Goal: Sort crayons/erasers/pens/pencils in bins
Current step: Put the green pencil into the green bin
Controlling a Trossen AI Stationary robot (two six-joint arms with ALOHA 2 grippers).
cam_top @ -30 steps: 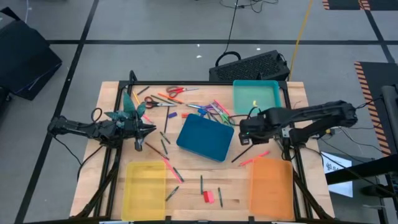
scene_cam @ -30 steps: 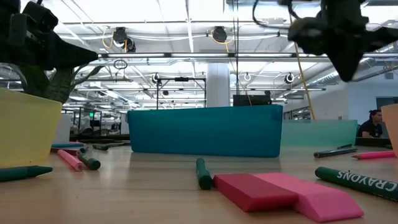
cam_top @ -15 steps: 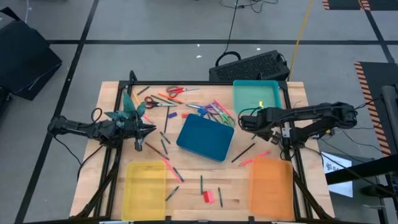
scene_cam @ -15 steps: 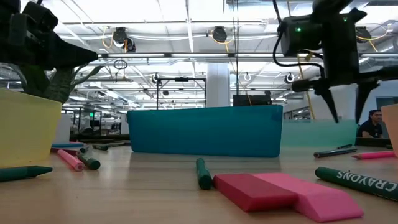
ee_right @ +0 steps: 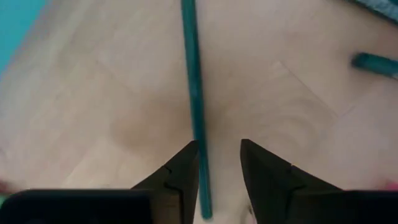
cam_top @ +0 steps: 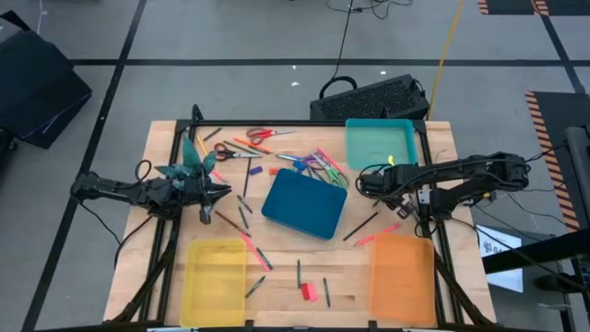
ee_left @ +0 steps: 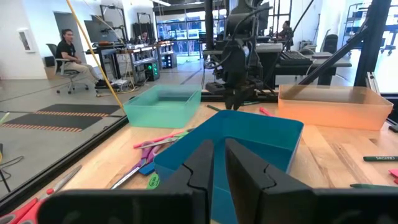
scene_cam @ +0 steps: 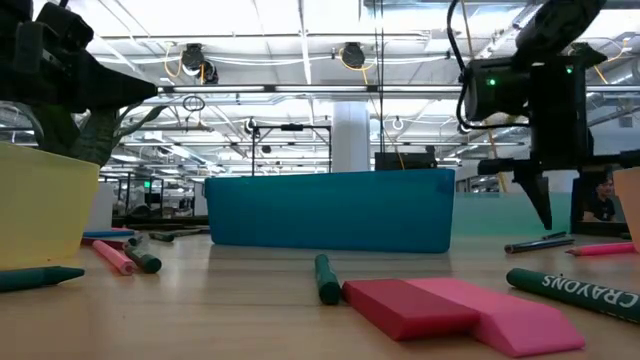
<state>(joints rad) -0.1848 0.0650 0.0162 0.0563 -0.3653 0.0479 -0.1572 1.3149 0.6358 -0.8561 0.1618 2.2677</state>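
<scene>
My right gripper (cam_top: 367, 184) hangs open just above the table, between the teal bin (cam_top: 380, 143) and the orange bin, fingers pointing down (scene_cam: 560, 215). In its wrist view a thin teal-green pencil (ee_right: 194, 93) lies on the wood and runs between the fingers, close along one fingertip (ee_right: 186, 163). Whether it touches, I cannot tell. My left gripper (cam_top: 219, 192) waits shut at the table's left, clear of everything (ee_left: 219, 163). Red and pink erasers (scene_cam: 450, 305) lie flat near the front edge.
A yellow bin (cam_top: 216, 277) stands at the front left and an orange bin (cam_top: 402, 275) at the front right. Pens and crayons are piled behind the blue bin (cam_top: 318, 164), beside scissors (cam_top: 265, 135). More loose sticks lie in front (cam_top: 253, 254). A green crayon (scene_cam: 575, 290) lies near the camera.
My right gripper has gone a little toward the table's far edge and come down, from high above the table to just over the wood, its fingers now pointing straight down over the pencil.
</scene>
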